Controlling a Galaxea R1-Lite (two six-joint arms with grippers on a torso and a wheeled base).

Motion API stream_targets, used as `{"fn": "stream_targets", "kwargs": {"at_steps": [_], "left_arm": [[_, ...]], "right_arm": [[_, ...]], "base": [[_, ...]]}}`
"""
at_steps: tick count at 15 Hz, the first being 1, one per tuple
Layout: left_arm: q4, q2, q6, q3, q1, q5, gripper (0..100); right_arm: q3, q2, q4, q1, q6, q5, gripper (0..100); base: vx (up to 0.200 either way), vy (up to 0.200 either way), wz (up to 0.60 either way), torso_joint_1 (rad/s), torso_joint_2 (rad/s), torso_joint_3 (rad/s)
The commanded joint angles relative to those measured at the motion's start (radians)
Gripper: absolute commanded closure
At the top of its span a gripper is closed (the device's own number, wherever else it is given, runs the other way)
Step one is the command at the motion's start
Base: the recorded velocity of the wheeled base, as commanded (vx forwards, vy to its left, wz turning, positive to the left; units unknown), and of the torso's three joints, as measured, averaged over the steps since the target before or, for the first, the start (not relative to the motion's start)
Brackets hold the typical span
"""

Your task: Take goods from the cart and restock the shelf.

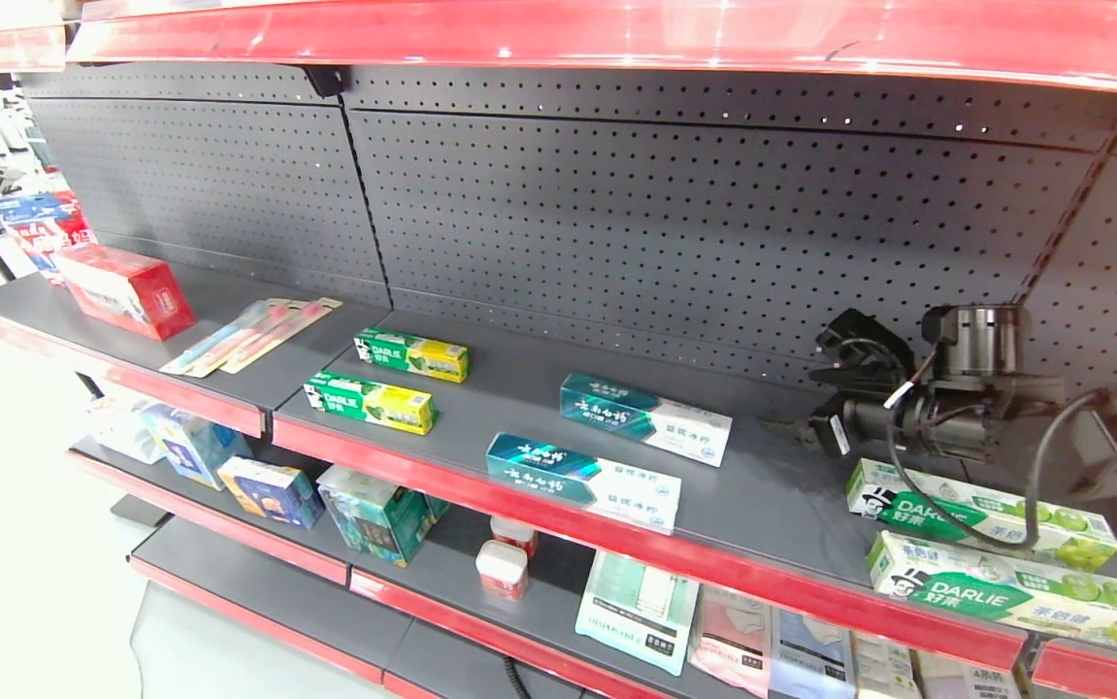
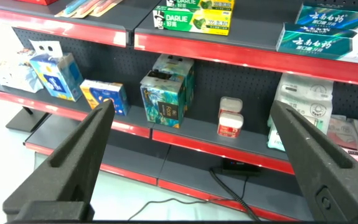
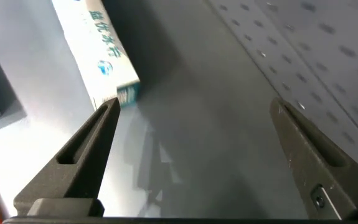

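My right gripper (image 1: 815,388) hovers open just above the grey shelf board (image 1: 772,485), pointing left, with nothing between its fingers (image 3: 85,155). Beyond it lies a teal and white toothpaste box (image 1: 645,419), whose white end (image 3: 101,46) is close ahead in the right wrist view. A second teal box (image 1: 582,481) lies at the shelf's front edge. Two long green toothpaste boxes (image 1: 980,510) lie below the right arm. My left gripper (image 2: 191,107) is open and empty, held low in front of the lower shelves.
Two small green boxes (image 1: 411,354) lie further left, then toothbrush packs (image 1: 252,333) and a red box (image 1: 124,289). The pegboard back wall (image 1: 713,214) rises behind. Lower shelves hold a teal carton (image 2: 166,90), small jars (image 2: 230,117) and blue boxes (image 2: 57,71).
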Motion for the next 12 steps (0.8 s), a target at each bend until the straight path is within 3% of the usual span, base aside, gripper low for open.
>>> {"fn": "stream_targets", "kwargs": {"at_steps": [1, 4, 7, 9, 12], "left_arm": [[0.0, 0.002, 0.0, 0.0, 0.0, 0.001, 0], [0.0, 0.002, 0.0, 0.0, 0.0, 0.001, 0], [0.0, 0.002, 0.0, 0.0, 0.0, 0.001, 0], [0.0, 0.002, 0.0, 0.0, 0.0, 0.001, 0], [0.0, 0.002, 0.0, 0.0, 0.0, 0.001, 0]], "right_arm": [[0.15, -0.213, 0.006, -0.012, 0.1, -0.069, 0], [0.317, -0.464, 0.013, -0.006, 0.236, -0.108, 0], [0.443, -0.691, 0.039, -0.037, 0.25, -0.16, 0], [0.589, -1.035, 0.243, -0.12, 0.266, -0.169, 0], [0.697, -1.316, 0.279, -0.201, 0.29, -0.172, 0]], "base": [[0.0, 0.0, 0.0, 0.0, 0.0, 0.0], [0.0, 0.0, 0.0, 0.0, 0.0, 0.0], [0.0, 0.0, 0.0, 0.0, 0.0, 0.0], [0.0, 0.0, 0.0, 0.0, 0.0, 0.0], [0.0, 0.0, 0.0, 0.0, 0.0, 0.0]]}}
